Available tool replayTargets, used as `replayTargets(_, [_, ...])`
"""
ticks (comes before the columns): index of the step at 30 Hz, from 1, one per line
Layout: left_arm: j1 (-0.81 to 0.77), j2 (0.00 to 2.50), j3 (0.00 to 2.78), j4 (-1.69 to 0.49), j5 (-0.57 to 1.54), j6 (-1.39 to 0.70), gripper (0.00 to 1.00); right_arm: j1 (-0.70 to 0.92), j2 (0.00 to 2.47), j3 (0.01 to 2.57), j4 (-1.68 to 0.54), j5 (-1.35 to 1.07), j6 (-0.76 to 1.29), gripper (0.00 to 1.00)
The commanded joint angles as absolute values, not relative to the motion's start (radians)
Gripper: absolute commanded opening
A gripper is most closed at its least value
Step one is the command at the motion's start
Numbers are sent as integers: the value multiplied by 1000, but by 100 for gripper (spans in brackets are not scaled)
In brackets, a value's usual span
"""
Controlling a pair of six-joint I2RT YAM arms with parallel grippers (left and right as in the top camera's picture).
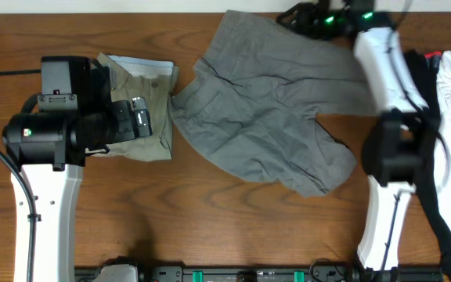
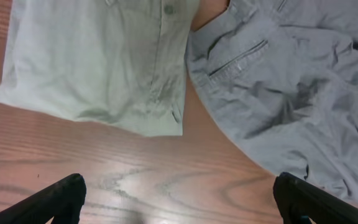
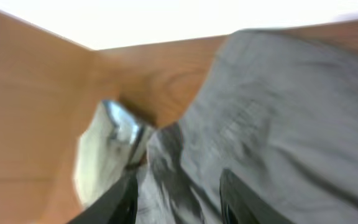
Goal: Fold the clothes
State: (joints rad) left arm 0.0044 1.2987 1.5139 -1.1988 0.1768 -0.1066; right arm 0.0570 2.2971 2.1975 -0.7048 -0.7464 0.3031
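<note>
Overhead view first: how many garments lie on the tabletop (image 1: 233, 211)?

– Two pairs of shorts, plus a pile of black and white clothes on the right. Grey shorts (image 1: 265, 117) lie spread and rumpled in the middle. Khaki shorts (image 1: 143, 110) lie folded just beside them, on the left.

– And the two tools?

– The left tool (image 2: 179, 208) hangs over the khaki shorts, fingers wide, holding nothing. The right tool (image 3: 179, 205) is at the grey shorts, fingers parted with grey cloth between them. That view is blurred, so I cannot tell whether it grips.

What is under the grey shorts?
Only the wooden table shows around the grey shorts; the folded khaki shorts lie beside them. Whatever is beneath the cloth is covered.
</note>
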Motion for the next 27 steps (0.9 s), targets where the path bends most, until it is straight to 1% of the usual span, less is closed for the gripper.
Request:
replayTargets(1, [0,1273,1530,-1200,175,-98,98,67,2078,2226,-850,-340,130,43])
replayTargets(3, [0,1258,1530,-1200,175,-98,98,70,1987,2226,-987,-208,130,46])
replayTargets(7, [0,1214,1530,-1200,175,-98,98,65,1874,2226,-1259,-105,152,55])
replayTargets(12, [0,1155,1530,-1205,175,-98,98,65,1860,2203,-1533,-101,179,57])
replayTargets(15, [0,1142,1530,-1211,175,-98,98,83,1861,2117,-1578,-106,179,57])
replayTargets(20, [0,1148,1529,-1229,175,-97,98,162,1861,1891,-1561,-110,187,60])
replayTargets(27, [0,1150,1529,-1231,175,-97,98,289,1861,1590,-1448,-101,257,63])
